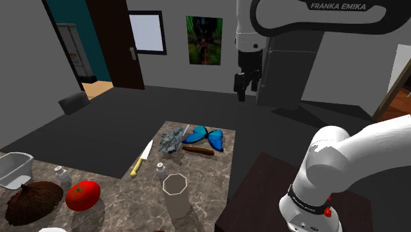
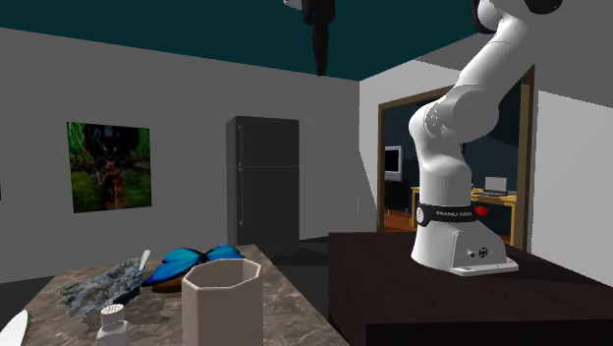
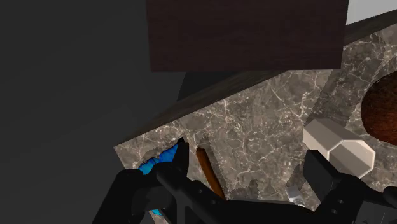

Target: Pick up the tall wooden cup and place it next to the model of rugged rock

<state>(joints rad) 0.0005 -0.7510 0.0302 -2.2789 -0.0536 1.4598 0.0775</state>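
1. I'd call this the reach-for-the-cup step, with nothing grabbed yet. The pincer (image 1: pixel 242 89) hung in the upper middle of the shoulder view, high over the surface (image 1: pixel 204 168). Its two fingers were apart with nothing between them.
2. The cup (image 1: pixel 175 194), a tall pale eight-sided thing, stood upright at the bottom centre of that frame, just below a little shaker (image 1: pixel 160 170). It was well apart from the pincer, down and to the left of it in the picture. In the wrist view the cup (image 3: pixel 337 146) sat out past one finger, not between the pair.
3. Next move, my guess: swing over the cup, come straight down, get the fingers around it and only then close.
4. The rock (image 1: pixel 171 142) lay a bit further up the frame beside a blue butterfly (image 1: pixel 205 137), so the drop-off spot looked near the cup.
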